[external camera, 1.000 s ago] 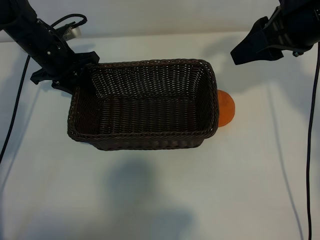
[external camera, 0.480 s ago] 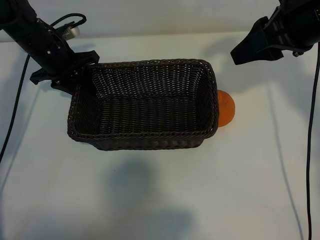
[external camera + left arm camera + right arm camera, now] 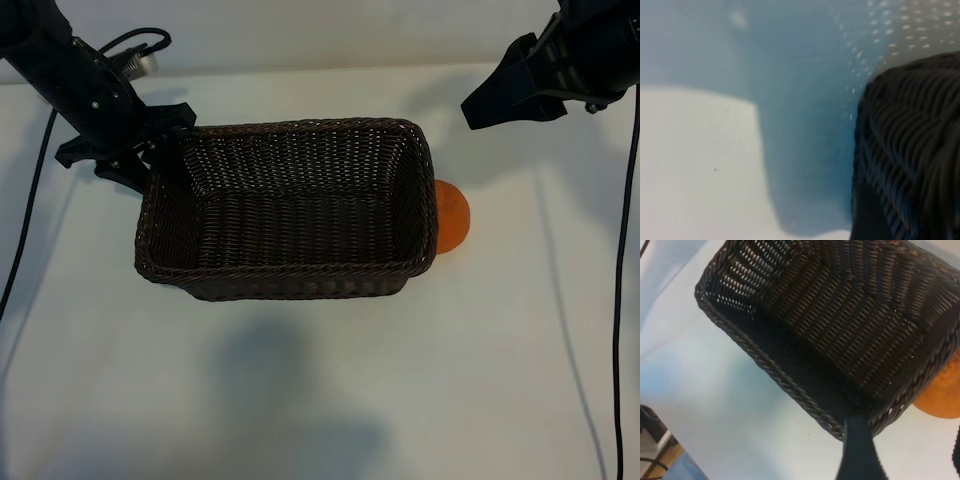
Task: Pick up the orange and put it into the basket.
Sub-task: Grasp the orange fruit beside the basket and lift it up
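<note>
Nearest us the worktop lies bare apart from a soft shadow. Beyond it sits the basket, long side toward us, upright, nothing inside. The orange rests on the worktop outside the basket, pressed against its right-hand short wall and partly hidden by the rim, so the task's thing is not yet lifted. Farther back, the left end effector is down at the basket's far left corner, right against the braided rim. Its wrist view shows weave up close on the right and bare worktop and shadow on the left, and we cannot tell whether it is gripping the rim or has let go. Farthest, the right end effector hangs above the worktop behind the basket's far right corner, well apart from the fruit, part open and carrying nothing. Its wrist view looks down across the basket's interior, with the orange at the edge of sight. We judge the step in hand to be the left end effector opening to let go of the basket's rim. The next move likely falls to the left arm, backing away from the basket, and then to the right arm, which is the closer one: swing toward the near side, descend beside the short wall, and straddle the orange. Because the fruit touches the wicker, the inner side of the grip has little room, and a careless descent could snag the rim or roll the orange away.
</note>
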{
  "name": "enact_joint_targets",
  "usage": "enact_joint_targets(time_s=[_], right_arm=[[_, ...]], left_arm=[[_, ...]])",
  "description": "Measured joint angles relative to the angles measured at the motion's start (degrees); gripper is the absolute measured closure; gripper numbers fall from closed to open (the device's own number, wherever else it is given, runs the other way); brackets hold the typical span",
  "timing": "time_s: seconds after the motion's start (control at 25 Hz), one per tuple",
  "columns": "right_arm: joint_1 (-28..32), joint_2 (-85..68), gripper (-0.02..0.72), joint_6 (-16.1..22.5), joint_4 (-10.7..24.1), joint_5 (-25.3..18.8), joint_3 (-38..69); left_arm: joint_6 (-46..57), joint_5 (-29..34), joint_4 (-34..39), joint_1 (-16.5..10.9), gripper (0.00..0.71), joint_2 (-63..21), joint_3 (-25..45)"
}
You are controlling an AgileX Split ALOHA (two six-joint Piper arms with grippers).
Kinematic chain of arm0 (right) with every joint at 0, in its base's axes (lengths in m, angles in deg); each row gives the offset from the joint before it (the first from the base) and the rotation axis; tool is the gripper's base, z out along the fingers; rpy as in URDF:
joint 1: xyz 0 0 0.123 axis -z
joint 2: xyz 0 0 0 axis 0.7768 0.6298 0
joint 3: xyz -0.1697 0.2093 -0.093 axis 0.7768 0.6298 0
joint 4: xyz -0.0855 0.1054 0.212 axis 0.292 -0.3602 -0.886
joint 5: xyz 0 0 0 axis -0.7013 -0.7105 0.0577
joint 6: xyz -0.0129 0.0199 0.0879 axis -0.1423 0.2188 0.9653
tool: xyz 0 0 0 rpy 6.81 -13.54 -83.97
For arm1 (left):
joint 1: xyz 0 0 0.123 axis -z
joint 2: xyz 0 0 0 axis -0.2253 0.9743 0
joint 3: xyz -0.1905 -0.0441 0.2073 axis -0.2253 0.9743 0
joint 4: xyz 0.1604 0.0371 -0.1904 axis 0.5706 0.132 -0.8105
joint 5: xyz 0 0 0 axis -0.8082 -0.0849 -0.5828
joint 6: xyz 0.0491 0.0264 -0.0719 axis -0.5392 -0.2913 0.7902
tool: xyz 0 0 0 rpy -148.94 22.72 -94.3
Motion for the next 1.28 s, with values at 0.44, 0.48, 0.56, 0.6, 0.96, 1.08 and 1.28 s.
enact_joint_targets(time_s=[0.44,0.48,0.56,0.6,0.96,1.08,1.28], right_arm=[[0.0,0.0,0.259,0.0,0.0,0.0,0.0],[0.0,0.0,0.259,0.0,0.0,0.0,0.0],[0.0,0.0,0.259,0.0,0.0,0.0,0.0],[0.0,0.0,0.259,0.0,0.0,0.0,0.0],[0.0,0.0,0.259,0.0,0.0,0.0,0.0],[0.0,0.0,0.259,0.0,0.0,0.0,0.0],[0.0,0.0,0.259,0.0,0.0,0.0,0.0]], left_arm=[[1.5,0.7,3.9,0.0,0.254,-10.0,0.0],[1.5,0.7,4.0,0.0,0.254,-10.8,0.0],[1.5,0.7,4.0,0.0,0.254,-12.9,0.0],[1.5,0.7,4.0,0.0,0.254,-13.9,0.0],[1.2,0.7,2.0,0.0,0.254,-16.5,0.0],[-0.3,0.7,-1.2,0.0,0.254,-17.2,0.1],[-2.3,0.7,-4.5,0.0,0.254,-20.5,2.4]])
